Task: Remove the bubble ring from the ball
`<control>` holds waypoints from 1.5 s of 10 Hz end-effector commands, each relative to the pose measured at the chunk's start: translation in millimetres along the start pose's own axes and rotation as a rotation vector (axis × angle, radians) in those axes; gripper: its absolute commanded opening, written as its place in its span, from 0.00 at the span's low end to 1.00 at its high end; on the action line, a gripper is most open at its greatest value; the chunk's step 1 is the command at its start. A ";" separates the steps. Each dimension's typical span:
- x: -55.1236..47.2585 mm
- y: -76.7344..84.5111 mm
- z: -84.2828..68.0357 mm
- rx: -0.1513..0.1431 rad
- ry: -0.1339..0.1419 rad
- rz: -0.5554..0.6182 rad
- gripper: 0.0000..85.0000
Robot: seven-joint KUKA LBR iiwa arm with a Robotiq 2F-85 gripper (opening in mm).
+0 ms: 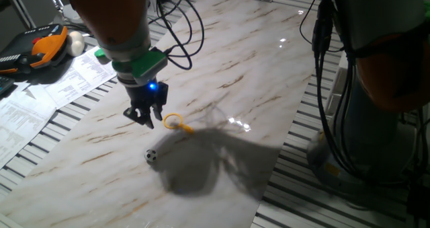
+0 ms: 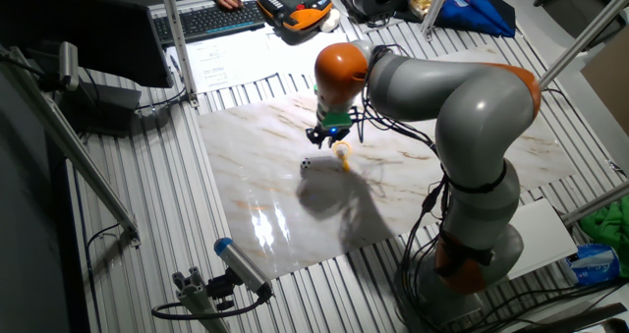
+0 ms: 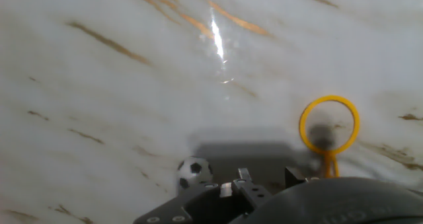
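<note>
The yellow-orange bubble ring (image 1: 181, 126) lies flat on the marble board (image 1: 235, 73), apart from the ball. The tiny black-and-white ball (image 1: 150, 155) sits on the board a little nearer the front edge, with nothing around it. My gripper (image 1: 150, 120) hovers just left of the ring and above the board; its dark fingers look open and empty. In the hand view the ring (image 3: 303, 128) is at the right and the ball (image 3: 193, 171) at the lower centre, next to the gripper body. The other fixed view shows the ring (image 2: 342, 157), the ball (image 2: 307, 163) and the gripper (image 2: 322, 137).
An orange-and-black device (image 1: 47, 43), a larger plain white ball (image 1: 75, 45) and paper sheets (image 1: 40, 93) lie left of the board. Black cables (image 1: 181, 26) run across its far side. A keyboard (image 2: 211, 19) is at the back. The arm's base (image 2: 472, 254) stands beside the board.
</note>
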State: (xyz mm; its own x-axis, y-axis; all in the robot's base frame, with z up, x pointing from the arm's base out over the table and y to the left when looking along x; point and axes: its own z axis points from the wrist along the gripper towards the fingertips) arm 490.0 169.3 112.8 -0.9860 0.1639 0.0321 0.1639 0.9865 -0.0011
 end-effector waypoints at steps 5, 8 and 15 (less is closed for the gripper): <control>3.3 -50.7 28.3 -0.039 -0.021 -0.045 0.40; 3.3 -50.7 28.3 -0.028 -0.016 -0.014 0.40; 3.3 -50.7 28.3 0.019 -0.011 0.119 0.40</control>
State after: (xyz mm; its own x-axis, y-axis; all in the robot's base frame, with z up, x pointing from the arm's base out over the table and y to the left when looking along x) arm 477.5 119.7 84.7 -0.9613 0.2751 0.0173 0.2745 0.9611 -0.0294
